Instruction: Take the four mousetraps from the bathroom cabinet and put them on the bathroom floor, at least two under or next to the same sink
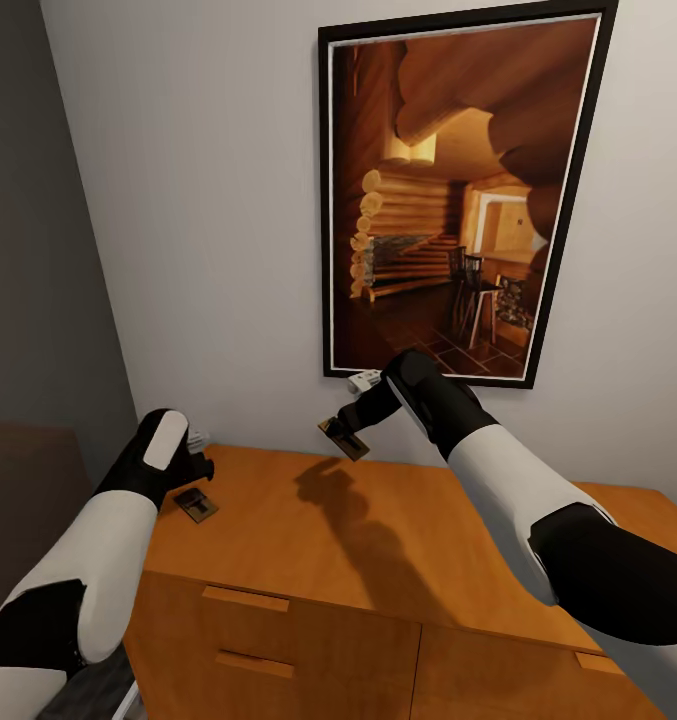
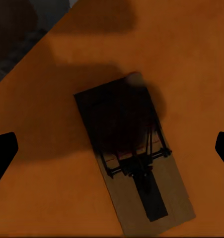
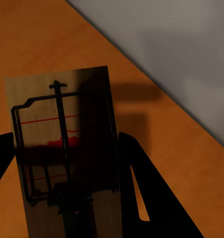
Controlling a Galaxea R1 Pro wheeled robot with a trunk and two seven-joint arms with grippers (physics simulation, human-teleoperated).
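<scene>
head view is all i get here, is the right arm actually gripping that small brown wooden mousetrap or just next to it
Observer: The right wrist view shows the small brown wooden mousetrap between the two black fingers, one along each long edge, above the orange-brown wooden cabinet top.
Operator: which face is toward the wrist camera
Observer: The face with the dark wire frame and spring; red lines are printed on the wood.
Operator: and the left arm, has it got the other one
Observer: No. In the left wrist view the second mousetrap lies flat on the cabinet top, and the left fingers sit far apart, clear of its edges.
</scene>
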